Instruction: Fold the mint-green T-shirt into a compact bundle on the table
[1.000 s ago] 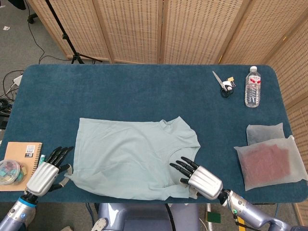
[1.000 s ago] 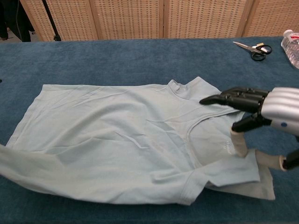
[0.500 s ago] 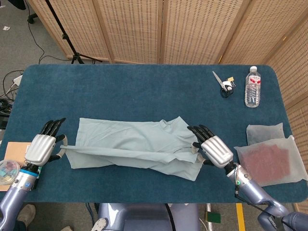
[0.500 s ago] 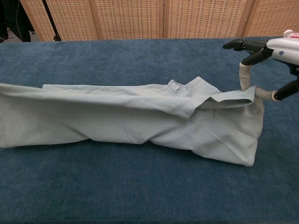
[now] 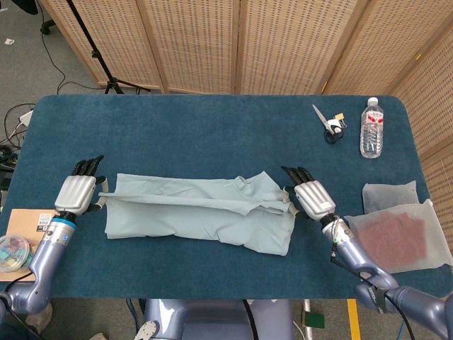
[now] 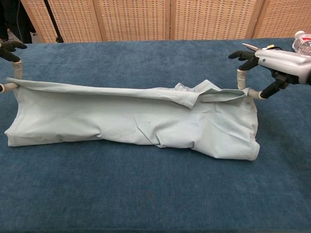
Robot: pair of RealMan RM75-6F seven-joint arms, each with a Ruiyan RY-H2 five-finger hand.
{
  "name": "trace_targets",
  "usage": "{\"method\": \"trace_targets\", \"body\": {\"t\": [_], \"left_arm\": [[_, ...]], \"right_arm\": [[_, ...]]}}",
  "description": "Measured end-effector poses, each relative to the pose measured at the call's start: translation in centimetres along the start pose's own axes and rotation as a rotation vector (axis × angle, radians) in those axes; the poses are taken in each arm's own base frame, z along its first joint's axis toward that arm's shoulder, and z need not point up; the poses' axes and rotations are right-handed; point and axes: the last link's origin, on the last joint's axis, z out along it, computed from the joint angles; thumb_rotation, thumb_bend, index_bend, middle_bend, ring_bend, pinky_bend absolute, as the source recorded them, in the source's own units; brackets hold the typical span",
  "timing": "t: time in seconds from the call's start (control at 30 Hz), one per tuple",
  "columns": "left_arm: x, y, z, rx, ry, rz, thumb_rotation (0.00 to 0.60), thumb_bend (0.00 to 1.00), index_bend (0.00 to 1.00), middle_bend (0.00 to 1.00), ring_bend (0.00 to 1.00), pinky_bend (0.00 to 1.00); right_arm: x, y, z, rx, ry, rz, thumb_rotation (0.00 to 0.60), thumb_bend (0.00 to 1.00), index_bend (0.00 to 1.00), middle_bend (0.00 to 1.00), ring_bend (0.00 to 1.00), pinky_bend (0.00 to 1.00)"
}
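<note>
Stretching across the middle of the blue table [image 5: 212,138], the mint-green T-shirt [image 5: 202,216] was seen folded lengthwise into a long band, its upper layer lifted at both ends. The fold's edge at nine o'clock was pinched by the left hand [image 5: 76,192], the other fingers held straight and pointing away. The edge at three o'clock, beside the collar, was pinched by the right hand [image 5: 311,198] in the same way. Scissors [image 5: 328,124] and a water bottle [image 5: 372,128] were seen at two o'clock, two pouches [image 5: 396,230] at three o'clock, and a notebook [image 5: 28,230] at eight o'clock.
</note>
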Motion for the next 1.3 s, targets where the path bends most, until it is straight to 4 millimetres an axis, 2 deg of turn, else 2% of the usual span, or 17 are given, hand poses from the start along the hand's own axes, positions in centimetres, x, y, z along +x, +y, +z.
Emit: {"method": "trace_targets", "body": {"t": [0.13, 0.33, 0.73, 1.0, 1.03, 1.1, 1.17, 1.23, 1.3], "left_arm": [[-0.3, 0.1, 1.4, 0.02, -0.013, 0.017, 0.6, 0.58, 0.74, 0.0, 0.0, 0.0], [-0.7, 0.3, 2.7, 0.038, -0.017, 0.017, 0.6, 0.58, 0.75, 0.0, 0.0, 0.0], [-1.5, 0.0, 5.5, 0.113, -0.054, 0.04, 0.6, 0.57, 0.75, 0.0, 0.0, 0.0], [-2.4, 0.2, 6.7, 0.14, -0.081, 0.054, 0.6, 0.55, 0.74, 0.0, 0.0, 0.0], [-2.5, 0.2, 6.8, 0.142, -0.084, 0.057, 0.6, 0.54, 0.71, 0.0, 0.0, 0.0], [-2.6, 0.3, 6.9, 0.144, -0.087, 0.06, 0.6, 0.53, 0.56, 0.0, 0.0, 0.0], [-2.8, 0.3, 7.0, 0.15, -0.09, 0.061, 0.6, 0.52, 0.24, 0.0, 0.0, 0.0], [-3.0, 0.4, 7.0, 0.154, -0.09, 0.061, 0.6, 0.5, 0.05, 0.0, 0.0, 0.0], [-3.0, 0.5, 7.0, 0.154, -0.09, 0.059, 0.6, 0.47, 0.0, 0.0, 0.0, 0.0]], "right_arm": [[-0.4, -0.1, 2.2, -0.021, -0.011, -0.001, 0.6, 0.8, 0.67, 0.04, 0.0, 0.0], [-0.4, -0.7, 4.4, -0.034, -0.01, 0.003, 0.6, 0.81, 0.67, 0.04, 0.0, 0.0], [0.1, 0.1, 6.8, -0.101, -0.006, -0.027, 0.6, 0.81, 0.67, 0.04, 0.0, 0.0], [-0.1, 0.9, 7.5, -0.137, -0.018, -0.047, 0.6, 0.81, 0.67, 0.04, 0.0, 0.0], [-0.1, 1.1, 7.5, -0.141, -0.02, -0.048, 0.6, 0.81, 0.67, 0.04, 0.0, 0.0], [-0.2, 1.2, 7.6, -0.146, -0.022, -0.048, 0.6, 0.81, 0.67, 0.04, 0.0, 0.0], [-0.2, 1.5, 7.6, -0.153, -0.025, -0.048, 0.6, 0.81, 0.67, 0.04, 0.0, 0.0], [-0.3, 1.8, 7.7, -0.16, -0.026, -0.045, 0.6, 0.81, 0.67, 0.04, 0.0, 0.0], [-0.3, 1.9, 7.8, -0.162, -0.027, -0.043, 0.6, 0.81, 0.67, 0.04, 0.0, 0.0]]}}
